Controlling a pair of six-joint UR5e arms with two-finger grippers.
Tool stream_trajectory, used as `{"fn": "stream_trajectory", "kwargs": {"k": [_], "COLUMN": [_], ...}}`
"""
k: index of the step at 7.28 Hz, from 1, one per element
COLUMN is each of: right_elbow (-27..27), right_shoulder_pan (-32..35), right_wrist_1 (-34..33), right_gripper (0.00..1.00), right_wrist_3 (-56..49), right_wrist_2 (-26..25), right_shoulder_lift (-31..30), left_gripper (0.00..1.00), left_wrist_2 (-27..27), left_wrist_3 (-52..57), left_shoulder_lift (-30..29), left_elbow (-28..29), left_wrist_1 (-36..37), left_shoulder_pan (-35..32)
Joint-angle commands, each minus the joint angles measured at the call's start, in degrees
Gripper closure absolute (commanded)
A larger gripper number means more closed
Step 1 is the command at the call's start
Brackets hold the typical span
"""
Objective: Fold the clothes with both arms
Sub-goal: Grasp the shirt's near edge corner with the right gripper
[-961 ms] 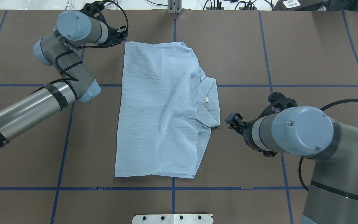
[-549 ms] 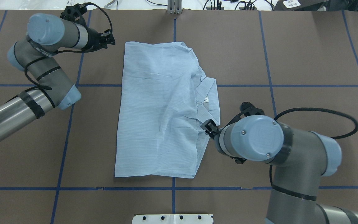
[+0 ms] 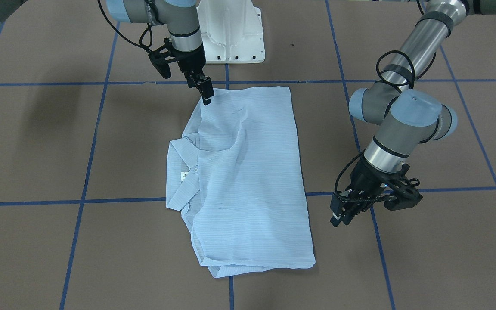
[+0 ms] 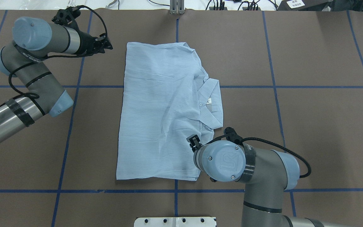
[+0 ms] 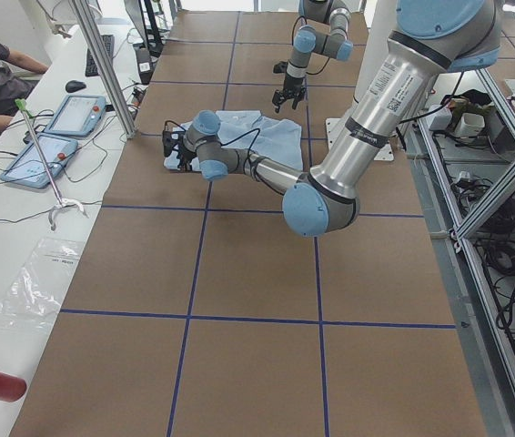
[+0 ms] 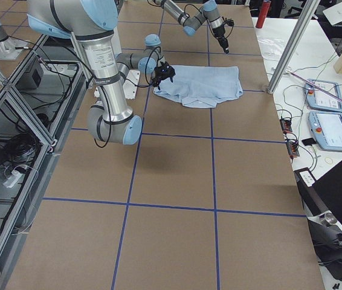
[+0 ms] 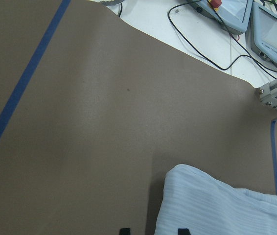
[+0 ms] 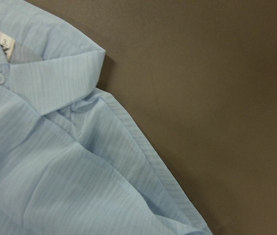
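Observation:
The pale-blue shirt (image 4: 162,110) lies folded flat in the middle of the table, its collar (image 4: 211,104) pointing to the right; it also shows in the front view (image 3: 248,172). My left gripper (image 4: 107,42) hovers just left of the shirt's far left corner, apart from it. In the left wrist view its fingertips (image 7: 124,231) stand apart, so it is open and empty, with that shirt corner (image 7: 217,205) right before it. My right gripper (image 4: 194,140) is open and empty above the shirt's near right edge (image 3: 206,97). The right wrist view shows the collar (image 8: 55,78) and that edge close up.
The robot's white base plate (image 4: 175,221) sits at the near table edge. Blue tape lines (image 4: 74,86) cross the brown table cover. A metal post (image 4: 176,8) stands at the far edge. An operators' desk with control pendants (image 5: 53,137) runs along the far side.
My right arm swung left, from beside the collar to above the shirt's near right edge. My left gripper drew back leftward from the shirt's far left corner. The shirt has not moved.

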Motion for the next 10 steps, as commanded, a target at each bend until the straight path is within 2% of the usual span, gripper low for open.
{"fn": "stream_trajectory", "kwargs": {"k": [1,3,4,5,9,10], "right_elbow": [-3.5,-3.7,-4.0,-4.3,-5.1,-5.1], "right_shoulder_pan": [-2.2,-4.2,-4.2,-4.2,-4.3,-4.3], "right_wrist_1": [2.2,2.7,2.7,2.6,2.6,2.5], "right_gripper": [0.02,0.02,0.04,0.11,0.12,0.4], "right_wrist_3": [4.0,4.2,4.4,4.5,4.5,4.5], "right_wrist_2": [-1.7,-1.8,-1.8,-2.1,-2.5,-2.5], "right_shoulder_lift": [1.0,0.4,0.5,0.7,0.7,0.8], "left_gripper": [0.56,0.56,0.56,0.56,0.56,0.56], "left_wrist_2": [0.0,0.0,0.1,0.1,0.1,0.0], "left_wrist_3": [-0.1,-1.0,-1.1,-1.1,-1.2,-1.2], "left_shoulder_lift": [0.1,0.1,0.1,0.1,0.5,0.5], "left_elbow": [-0.4,-0.6,-0.6,-0.7,-1.1,-1.1], "left_wrist_1": [0.0,0.0,0.0,0.0,0.0,0.0], "left_shoulder_pan": [0.0,0.0,0.0,0.0,0.0,0.0]}}
